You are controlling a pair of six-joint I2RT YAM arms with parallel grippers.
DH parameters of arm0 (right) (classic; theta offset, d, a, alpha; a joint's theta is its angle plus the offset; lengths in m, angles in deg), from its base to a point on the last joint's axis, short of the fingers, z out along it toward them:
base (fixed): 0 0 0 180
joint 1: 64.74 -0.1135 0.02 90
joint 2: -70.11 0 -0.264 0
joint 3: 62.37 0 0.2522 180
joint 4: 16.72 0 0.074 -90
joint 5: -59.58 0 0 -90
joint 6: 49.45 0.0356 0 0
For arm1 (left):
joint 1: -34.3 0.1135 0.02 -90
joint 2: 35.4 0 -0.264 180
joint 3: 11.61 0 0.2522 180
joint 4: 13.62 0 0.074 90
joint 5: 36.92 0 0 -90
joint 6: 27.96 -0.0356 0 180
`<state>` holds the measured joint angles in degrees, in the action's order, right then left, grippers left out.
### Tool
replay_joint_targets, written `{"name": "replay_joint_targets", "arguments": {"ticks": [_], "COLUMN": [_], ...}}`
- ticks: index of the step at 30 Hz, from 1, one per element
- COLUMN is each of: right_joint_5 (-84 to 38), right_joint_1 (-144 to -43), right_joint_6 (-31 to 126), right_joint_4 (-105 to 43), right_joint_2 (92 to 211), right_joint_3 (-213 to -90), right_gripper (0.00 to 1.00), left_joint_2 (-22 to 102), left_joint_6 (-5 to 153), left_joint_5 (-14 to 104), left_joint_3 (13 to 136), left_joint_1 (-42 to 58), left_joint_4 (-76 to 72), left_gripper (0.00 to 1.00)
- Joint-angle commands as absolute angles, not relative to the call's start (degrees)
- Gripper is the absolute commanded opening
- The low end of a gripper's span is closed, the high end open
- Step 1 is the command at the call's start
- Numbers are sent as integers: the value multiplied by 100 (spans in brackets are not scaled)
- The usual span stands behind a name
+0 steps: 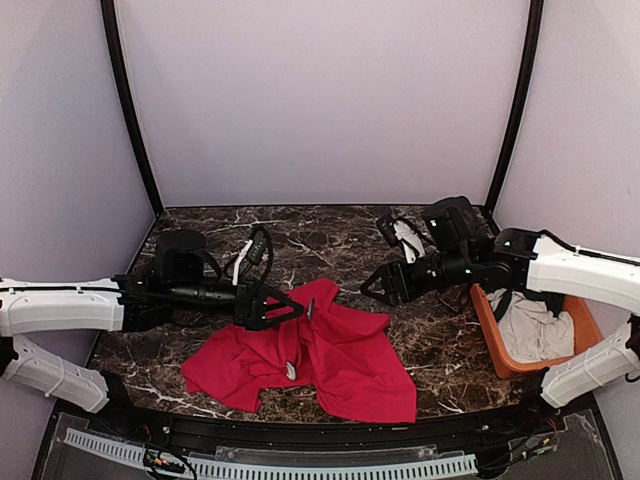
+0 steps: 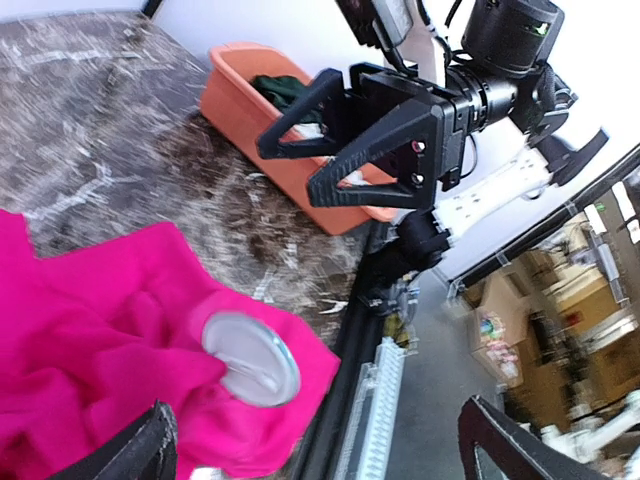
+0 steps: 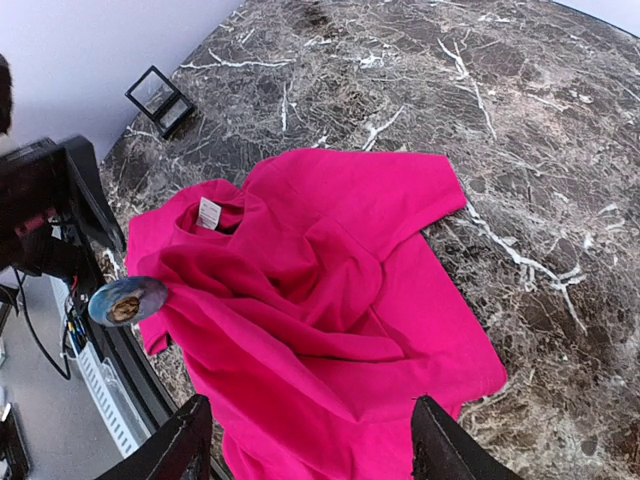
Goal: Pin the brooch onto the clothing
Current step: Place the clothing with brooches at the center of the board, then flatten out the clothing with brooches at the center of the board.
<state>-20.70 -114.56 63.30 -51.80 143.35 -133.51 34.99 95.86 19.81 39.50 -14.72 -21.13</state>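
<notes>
Brooch — a round silver disc — sits on a fold at the edge of the crumpled red T-shirt on the marble table, just off the left gripper, jaws spread wide and empty, while the right gripper hangs partly open, holding nothing.

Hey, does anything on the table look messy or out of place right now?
The bright red fabric T-shirt lies crumpled and folded over itself on the dark marble table, not spread flat. The round silver brooch sits at a bunched fold of it.
</notes>
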Motion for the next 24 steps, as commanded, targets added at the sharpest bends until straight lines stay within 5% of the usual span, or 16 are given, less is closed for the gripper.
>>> {"name": "replay_joint_targets", "arguments": {"ticks": [1,13,24], "right_joint_5": [-2235,-2570,-2470], "right_joint_1": [-11447,-11910,-11923], "right_joint_6": [6038,4871,4146], "right_joint_4": [-5616,-5249,-4777], "right_joint_2": [14189,15366,16277], "right_joint_3": [-13250,-13376,-13694], "right_gripper": [69,76,76], "left_joint_2": [2762,2902,4148], "left_joint_6": [8351,6962,6340], "left_joint_5": [3009,3029,3129], "left_joint_3": [4546,4770,5114], "left_joint_1": [-1353,-895,-892], "left_joint_4": [267,2998,2907], "left_gripper": [99,99,99]}}
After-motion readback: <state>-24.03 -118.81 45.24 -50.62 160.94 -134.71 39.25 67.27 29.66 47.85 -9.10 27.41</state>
